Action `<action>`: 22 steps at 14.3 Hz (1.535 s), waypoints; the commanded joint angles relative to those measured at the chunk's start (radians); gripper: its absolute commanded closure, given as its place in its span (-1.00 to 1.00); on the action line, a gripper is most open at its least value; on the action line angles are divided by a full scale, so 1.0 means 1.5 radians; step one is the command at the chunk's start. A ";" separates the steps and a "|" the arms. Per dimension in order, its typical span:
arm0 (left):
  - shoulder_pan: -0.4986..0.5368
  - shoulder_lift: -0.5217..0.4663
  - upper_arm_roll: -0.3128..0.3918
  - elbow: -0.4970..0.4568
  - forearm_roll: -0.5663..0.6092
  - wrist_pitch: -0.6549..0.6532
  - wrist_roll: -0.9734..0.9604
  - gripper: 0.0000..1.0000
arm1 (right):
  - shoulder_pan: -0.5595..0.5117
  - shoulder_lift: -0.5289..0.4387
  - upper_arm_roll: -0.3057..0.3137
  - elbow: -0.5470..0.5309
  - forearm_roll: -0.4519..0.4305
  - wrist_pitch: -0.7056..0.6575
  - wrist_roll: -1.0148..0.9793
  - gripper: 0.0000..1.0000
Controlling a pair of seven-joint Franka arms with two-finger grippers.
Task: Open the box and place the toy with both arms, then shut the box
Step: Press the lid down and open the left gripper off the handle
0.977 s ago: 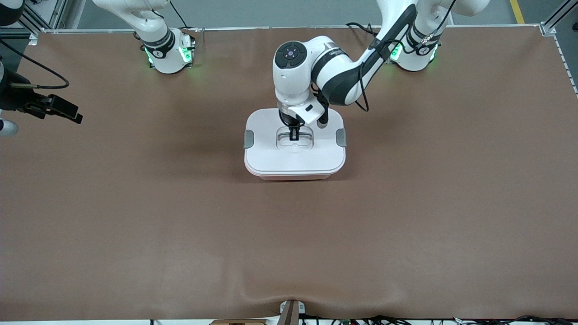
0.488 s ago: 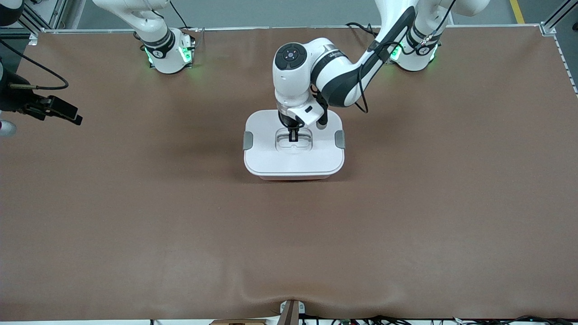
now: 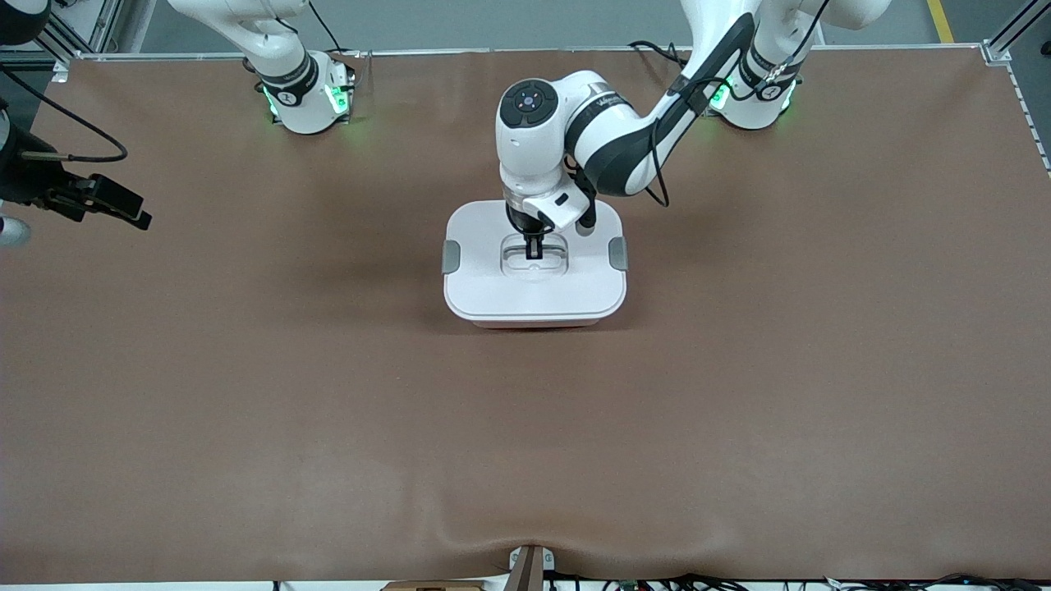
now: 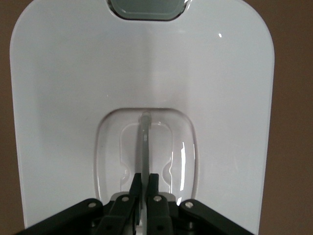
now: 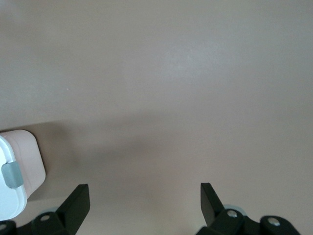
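Note:
The box [image 3: 534, 316] stands mid-table with its white lid [image 3: 493, 287] flat on it and grey clips [image 3: 451, 255] at both ends. My left gripper [image 3: 534, 248] is over the lid's centre, shut on the thin grey handle [image 4: 145, 142] in the recess; in the left wrist view my left gripper [image 4: 145, 177] has its fingers pressed on either side of the handle. My right gripper [image 3: 123, 209] hangs open and empty over the table at the right arm's end; the right wrist view shows my right gripper [image 5: 145, 188] and a corner of the box [image 5: 27, 156]. The toy is out of view.
The brown table [image 3: 739, 394] stretches around the box. A small fixture [image 3: 530, 566] sits at the table edge nearest the front camera. The arm bases [image 3: 308, 98] stand along the edge farthest from that camera.
The lid has shifted slightly on the pink tub. My left gripper stays on the handle. My right gripper shifted slightly.

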 commanded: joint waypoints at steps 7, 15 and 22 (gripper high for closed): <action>0.029 -0.043 0.005 0.013 0.021 -0.051 0.047 -1.00 | 0.005 0.000 -0.002 0.062 0.002 -0.039 0.010 -1.00; 0.089 -0.066 0.003 0.080 0.008 -0.185 0.251 -1.00 | 0.008 0.000 -0.001 0.061 -0.005 -0.066 0.005 -1.00; 0.158 -0.087 0.000 0.080 0.007 -0.234 0.407 -1.00 | 0.012 -0.003 0.000 0.061 -0.010 -0.087 -0.006 -1.00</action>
